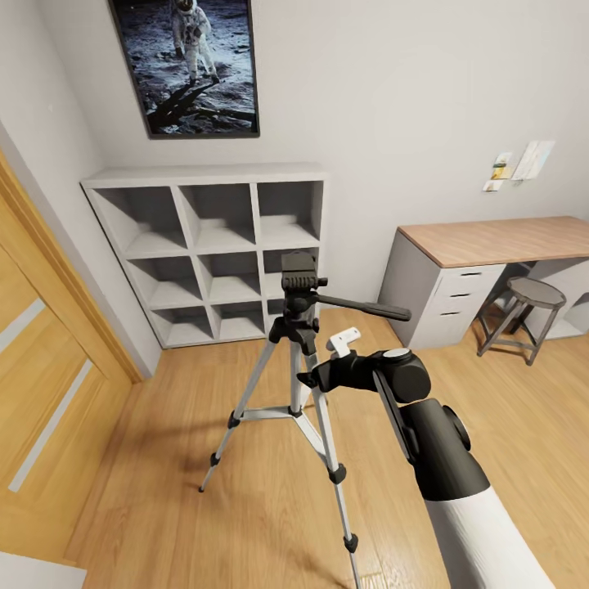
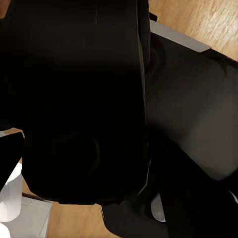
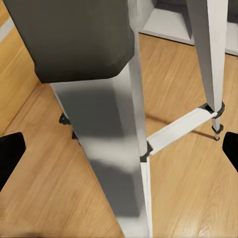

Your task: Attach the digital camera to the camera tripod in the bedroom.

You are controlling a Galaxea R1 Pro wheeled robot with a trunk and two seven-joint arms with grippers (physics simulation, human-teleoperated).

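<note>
While the right gripper reaches beside the tripod, just below its head, its fingers are open; no camera seen mounted, and closing on the tripod's leg seems next.

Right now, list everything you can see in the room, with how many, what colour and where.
Tripod: one, silver legs, black head, standing on the floor before the shelf.
Shelf: one, grey, against the wall.
Poster: one, moon astronaut, above the shelf.
Desk: one, wood top, grey drawers, right.
Stool: one, grey, by the desk.
Door: one, wooden, left.
Notes: a few, pale, on the wall above the desk.
Right arm: black and white, reaching toward the tripod.
</note>
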